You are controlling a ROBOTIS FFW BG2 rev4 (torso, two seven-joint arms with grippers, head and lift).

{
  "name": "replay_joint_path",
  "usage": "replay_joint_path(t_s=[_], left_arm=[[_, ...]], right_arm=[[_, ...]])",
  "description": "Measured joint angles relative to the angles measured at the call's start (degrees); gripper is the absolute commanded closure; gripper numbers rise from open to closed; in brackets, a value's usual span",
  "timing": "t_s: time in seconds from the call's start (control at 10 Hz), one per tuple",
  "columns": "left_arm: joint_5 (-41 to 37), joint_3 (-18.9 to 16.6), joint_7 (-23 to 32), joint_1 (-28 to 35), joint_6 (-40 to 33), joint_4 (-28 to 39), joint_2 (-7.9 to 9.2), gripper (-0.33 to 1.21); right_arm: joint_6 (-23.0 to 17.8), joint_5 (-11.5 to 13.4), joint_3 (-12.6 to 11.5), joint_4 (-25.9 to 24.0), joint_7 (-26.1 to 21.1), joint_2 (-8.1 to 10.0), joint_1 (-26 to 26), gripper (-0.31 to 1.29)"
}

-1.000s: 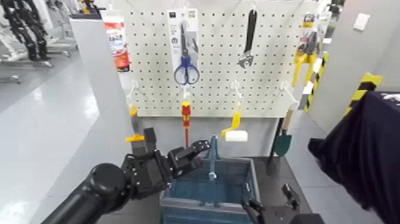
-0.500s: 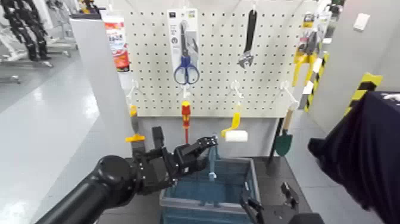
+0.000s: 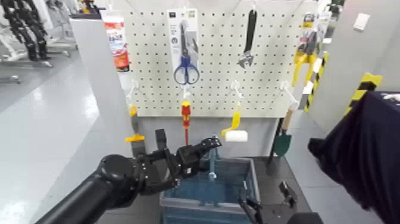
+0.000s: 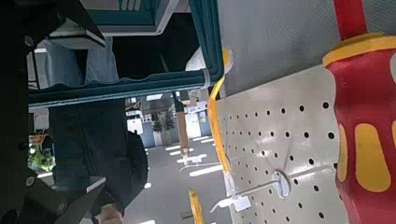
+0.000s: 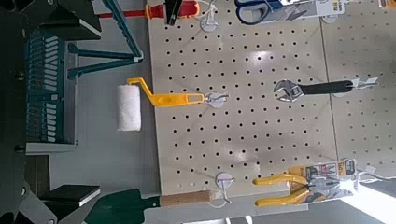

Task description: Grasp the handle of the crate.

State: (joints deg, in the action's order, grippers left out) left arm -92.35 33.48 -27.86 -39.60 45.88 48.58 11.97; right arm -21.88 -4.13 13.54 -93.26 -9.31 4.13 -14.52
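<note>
The right gripper (image 3: 268,205) sits at the 6 o'clock edge of the head view, black and angular, its two fingers spread apart and empty, just beside the near right corner of the crate (image 3: 196,208). The crate is a blue-grey rectangular plastic basket with ribbed, slatted walls and a lighter grey rim; its interior is open from above. The handle (image 3: 212,159), a thin teal bar, stands upright over the crate's middle, rising toward 12 o'clock. The left gripper (image 3: 207,146), matte black on a rounded black arm entering from 8 o'clock, is at the top of the handle; its fingertips reach the bar, but they still stand apart and do not yet clamp it. In the left wrist view the teal bar (image 4: 121,89) crosses the frame close to the camera. To the right of the crate lies open dark floor up to a dark fabric mass (image 3: 363,161) at 3 o'clock. Behind the crate stands a white perforated pegboard (image 3: 220,59) with a regular hole grid. From it hang a red-yellow screwdriver (image 3: 186,119) just beyond the left gripper, a yellow-handled paint roller (image 3: 234,130), a green trowel (image 3: 284,138), blue-handled scissors (image 3: 186,70) and a black wrench (image 3: 249,39) higher up.
</note>
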Motion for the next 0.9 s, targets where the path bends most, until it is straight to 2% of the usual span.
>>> replay_joint_path(t_s=[0.2,0.9], left_arm=[[-0.87,0.28,0.13,-0.12,0.28,-0.74,-0.07,1.19],[-0.97,-0.07,0.14,0.65,-0.12,-1.55,-0.2,1.19]], right_arm=[[-0.15,0.0,0.05,0.01,0.0,0.0,0.02,0.14],[-0.35,-0.01,0.0,0.1,0.0,0.0,-0.06,0.14]])
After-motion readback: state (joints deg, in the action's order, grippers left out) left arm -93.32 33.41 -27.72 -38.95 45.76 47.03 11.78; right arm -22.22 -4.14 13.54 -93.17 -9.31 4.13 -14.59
